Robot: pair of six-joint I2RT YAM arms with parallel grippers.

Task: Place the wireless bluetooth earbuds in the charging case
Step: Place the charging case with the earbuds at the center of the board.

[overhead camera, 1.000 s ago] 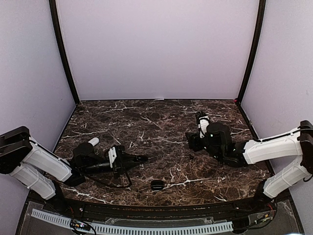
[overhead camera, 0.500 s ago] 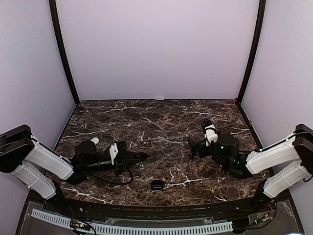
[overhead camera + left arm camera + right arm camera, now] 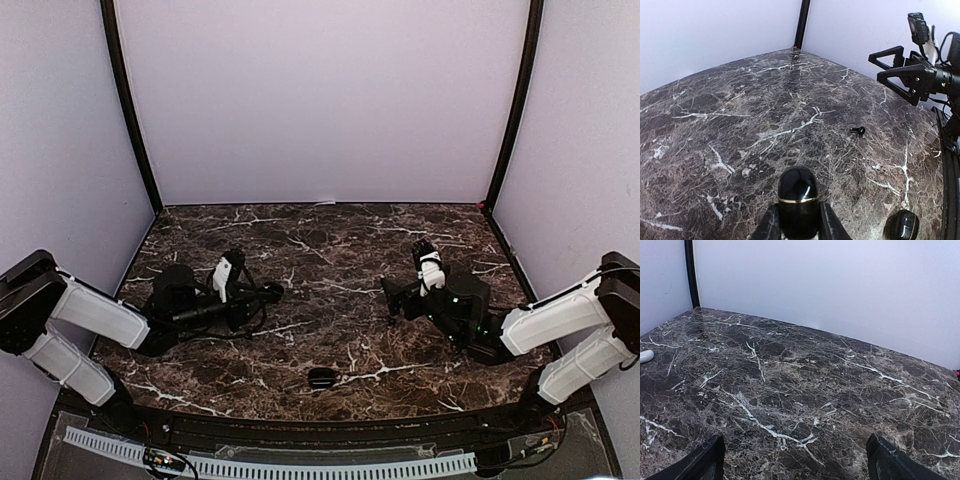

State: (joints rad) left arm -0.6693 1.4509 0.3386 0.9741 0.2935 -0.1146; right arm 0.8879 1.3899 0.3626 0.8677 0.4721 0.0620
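Observation:
My left gripper point(image 3: 798, 216) is shut on a glossy black charging case point(image 3: 798, 196) with a thin gold band; the case looks closed and sticks out past the fingertips. In the top view the left gripper point(image 3: 264, 293) hovers over the left half of the marble table. One tiny black earbud point(image 3: 858, 131) lies on the marble ahead of it, toward the right arm. My right gripper point(image 3: 797, 465) stands wide open with nothing between its fingers point(image 3: 707, 460); it shows in the top view point(image 3: 396, 302) right of centre. Other earbuds are not visible.
A second black case point(image 3: 321, 378) lies near the table's front edge, also seen as a black case point(image 3: 903, 226) beside my left fingers. A small white rounded object point(image 3: 645, 356) sits at the far left of the right wrist view. Walls enclose the marble table point(image 3: 330, 240).
The left arm has swung left and away from the front edge, carrying the black case. The right gripper's jaws have spread wide and it has drawn back slightly.

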